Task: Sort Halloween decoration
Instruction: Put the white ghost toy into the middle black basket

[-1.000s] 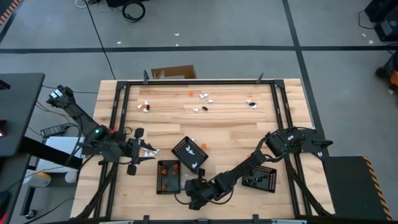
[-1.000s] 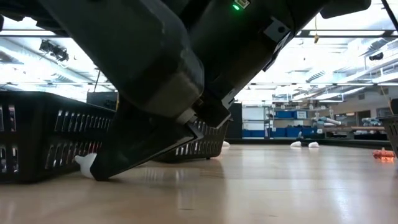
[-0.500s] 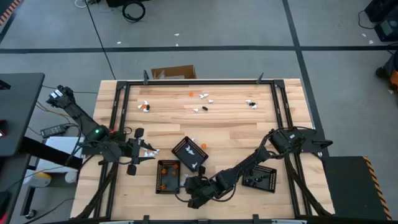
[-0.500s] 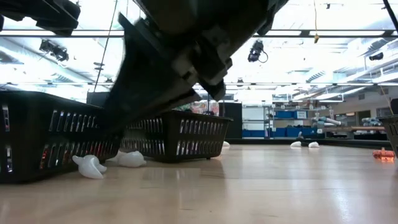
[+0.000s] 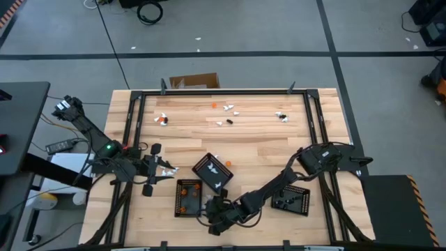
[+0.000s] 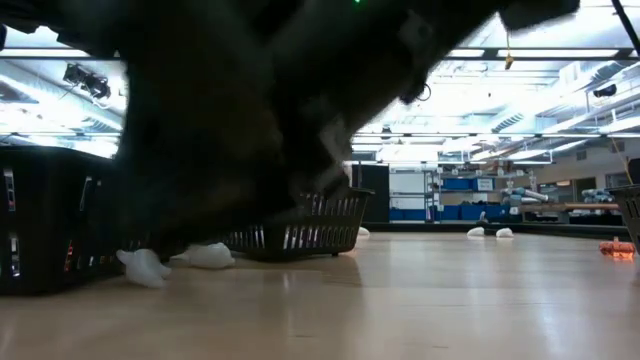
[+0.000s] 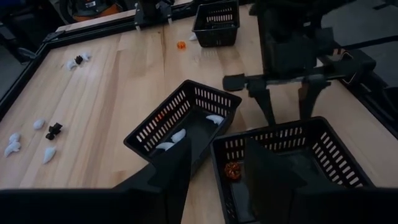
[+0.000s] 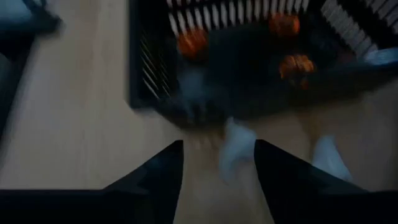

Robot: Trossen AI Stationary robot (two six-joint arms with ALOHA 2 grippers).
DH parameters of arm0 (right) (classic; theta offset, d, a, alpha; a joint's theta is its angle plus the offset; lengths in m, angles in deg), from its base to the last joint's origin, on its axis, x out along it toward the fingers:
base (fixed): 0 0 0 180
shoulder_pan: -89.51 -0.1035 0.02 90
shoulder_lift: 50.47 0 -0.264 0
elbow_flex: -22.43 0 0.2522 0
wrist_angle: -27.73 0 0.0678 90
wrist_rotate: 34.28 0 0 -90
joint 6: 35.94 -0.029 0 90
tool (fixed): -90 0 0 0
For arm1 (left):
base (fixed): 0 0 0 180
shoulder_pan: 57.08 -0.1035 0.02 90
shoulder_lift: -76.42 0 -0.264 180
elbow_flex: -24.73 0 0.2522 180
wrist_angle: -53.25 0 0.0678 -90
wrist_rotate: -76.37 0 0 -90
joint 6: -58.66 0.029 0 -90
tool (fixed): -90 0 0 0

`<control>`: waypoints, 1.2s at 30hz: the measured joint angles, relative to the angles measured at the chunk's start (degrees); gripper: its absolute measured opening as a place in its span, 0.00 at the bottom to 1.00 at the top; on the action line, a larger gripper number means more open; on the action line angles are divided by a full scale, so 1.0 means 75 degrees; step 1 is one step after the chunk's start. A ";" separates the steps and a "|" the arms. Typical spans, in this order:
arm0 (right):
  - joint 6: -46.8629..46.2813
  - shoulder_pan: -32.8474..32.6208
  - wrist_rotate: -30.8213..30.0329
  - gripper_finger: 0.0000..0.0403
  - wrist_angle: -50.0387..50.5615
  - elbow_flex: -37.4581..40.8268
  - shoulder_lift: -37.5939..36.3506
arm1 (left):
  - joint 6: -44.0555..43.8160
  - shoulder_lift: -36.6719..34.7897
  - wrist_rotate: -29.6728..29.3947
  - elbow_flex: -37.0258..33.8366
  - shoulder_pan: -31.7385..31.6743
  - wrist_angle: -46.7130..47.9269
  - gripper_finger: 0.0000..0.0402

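Working over the pale wooden bench (image 5: 244,136), I am hanging my right fingers (image 8: 217,163) apart beside the black slotted plastic tray (image 5: 188,197) holding orange pieces; a small white decoration piece (image 8: 235,148) is lying between them. My left fingers (image 7: 217,171), apart and empty, are waiting nearby.

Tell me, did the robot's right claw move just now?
Yes. The right gripper rose a little and opened its fingers; it now sits beside the basket of orange pieces.
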 joint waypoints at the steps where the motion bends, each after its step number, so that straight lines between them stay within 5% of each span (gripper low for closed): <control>1: 0.0038 -0.0007 -0.0041 0.52 -0.0106 -0.0001 0.0083 | 0.0001 -0.0003 -0.0003 0.0002 -0.0001 -0.0014 0.39; 12: 0.0149 0.0064 -0.0257 0.48 -0.0616 -0.0059 0.0546 | 0.0029 -0.0001 0.0000 0.0003 0.0004 -0.0157 0.39; 25: 0.0286 0.0017 -0.0242 0.17 -0.0355 -0.0038 0.0438 | 0.0096 0.0000 0.0000 0.0003 0.0001 -0.0147 0.39; 36: 0.0298 -0.0013 -0.0110 0.18 0.0227 0.0003 0.0026 | 0.0079 -0.0003 0.0003 0.0003 -0.0002 -0.0147 0.39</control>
